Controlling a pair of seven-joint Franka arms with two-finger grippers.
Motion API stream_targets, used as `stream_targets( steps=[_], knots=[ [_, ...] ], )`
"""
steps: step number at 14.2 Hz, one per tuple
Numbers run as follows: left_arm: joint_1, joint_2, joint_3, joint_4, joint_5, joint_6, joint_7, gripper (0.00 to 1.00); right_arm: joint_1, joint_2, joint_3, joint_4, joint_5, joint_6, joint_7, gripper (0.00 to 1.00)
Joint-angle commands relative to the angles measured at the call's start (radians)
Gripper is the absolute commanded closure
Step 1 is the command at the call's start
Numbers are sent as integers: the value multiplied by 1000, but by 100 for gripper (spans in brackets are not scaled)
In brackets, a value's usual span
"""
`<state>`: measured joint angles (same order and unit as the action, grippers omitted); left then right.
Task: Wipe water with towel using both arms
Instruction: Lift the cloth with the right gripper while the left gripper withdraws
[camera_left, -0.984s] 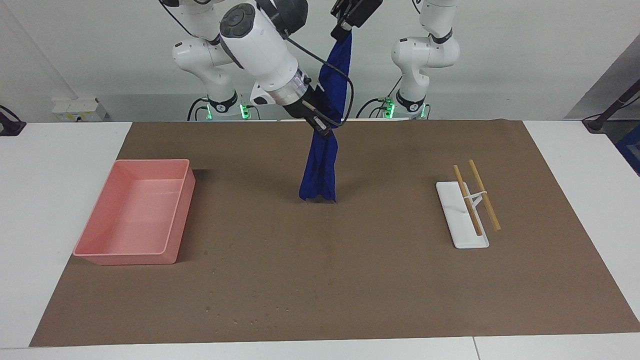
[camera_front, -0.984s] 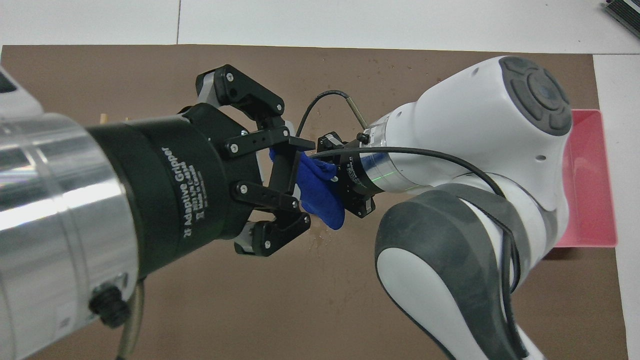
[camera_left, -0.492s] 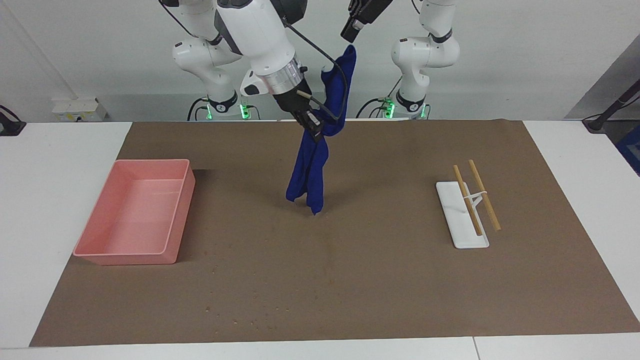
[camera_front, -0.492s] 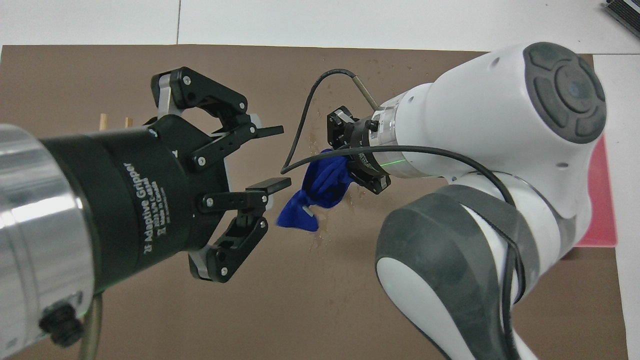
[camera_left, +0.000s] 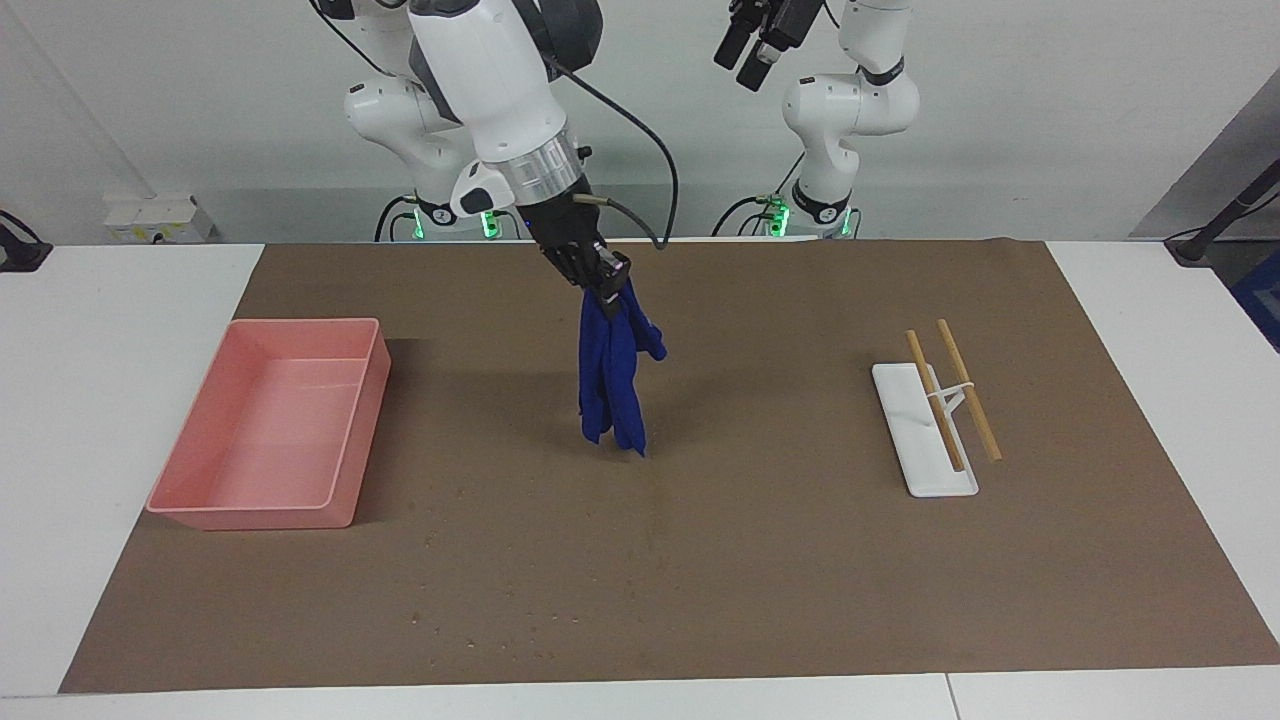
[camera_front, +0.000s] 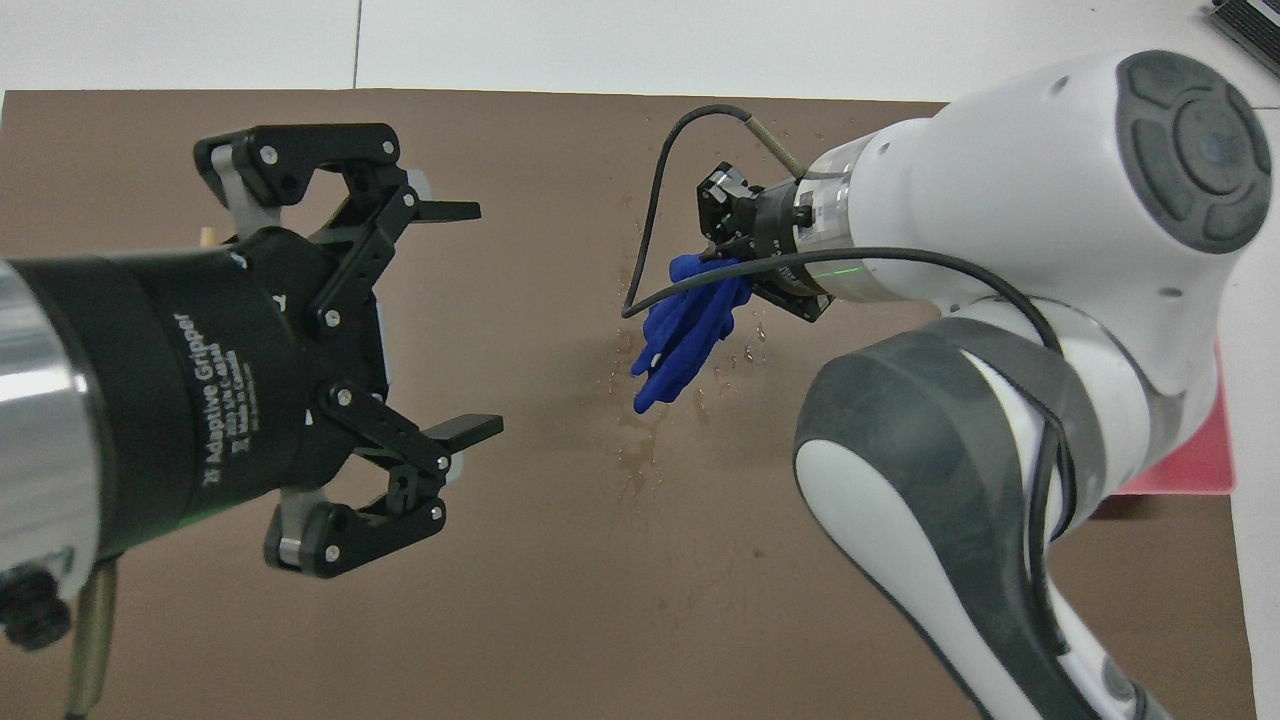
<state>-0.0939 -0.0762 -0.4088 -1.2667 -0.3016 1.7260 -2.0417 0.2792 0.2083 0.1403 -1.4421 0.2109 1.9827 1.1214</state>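
- Facing view: the right claw (camera_left: 608, 283) hangs over the middle of the brown mat (camera_left: 760, 580), clenched on the top of the blue towel (camera_left: 612, 375).
- The towel dangles straight down from that claw in a bunched, twisted strip; whether its lower end touches the mat or hangs just above it cannot be told.
- The left claw (camera_left: 745, 55) is raised high at the robots' end of the desk (camera_left: 110, 330), well above and apart from the towel, and holds nothing.
- Overhead view: the left claw (camera_front: 470, 320) fills the foreground with its two fingers (camera_front: 470, 431) spread wide apart and nothing between them.
- In the same view the right claw (camera_front: 735, 262) pinches the towel (camera_front: 685, 335), which droops over a patch of small water drops (camera_front: 640, 455) on the mat.
- A pink tray (camera_left: 275, 430) sits on the mat toward the right arm's end of the desk, well apart from the towel.
- A white stand (camera_left: 922, 430) lies on the mat toward the left arm's end, with two wooden sticks (camera_left: 968, 390) resting across it.
- The towel hangs between the tray and the stand, about midway along the desk.
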Motion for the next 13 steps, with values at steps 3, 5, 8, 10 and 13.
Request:
stream_targets(
  steps=[3,5,8,10,13],
  knots=[
    [14,-137,91,-189,-19,-31,185,0,-40,208,9,165,-56,132,-162,100],
    [14,-195,137,-284,-18,-36,341,0,-41,316,9,242,-70,259,-225,100],
    [16,-249,235,-368,-16,-95,649,0,-38,453,10,327,-68,437,-337,100],
    [17,-278,307,-422,-7,-103,879,0,-26,493,12,310,-56,539,-341,100],
    [57,-323,344,-531,62,-98,1235,0,35,517,10,176,-51,707,-339,100]
  ],
)
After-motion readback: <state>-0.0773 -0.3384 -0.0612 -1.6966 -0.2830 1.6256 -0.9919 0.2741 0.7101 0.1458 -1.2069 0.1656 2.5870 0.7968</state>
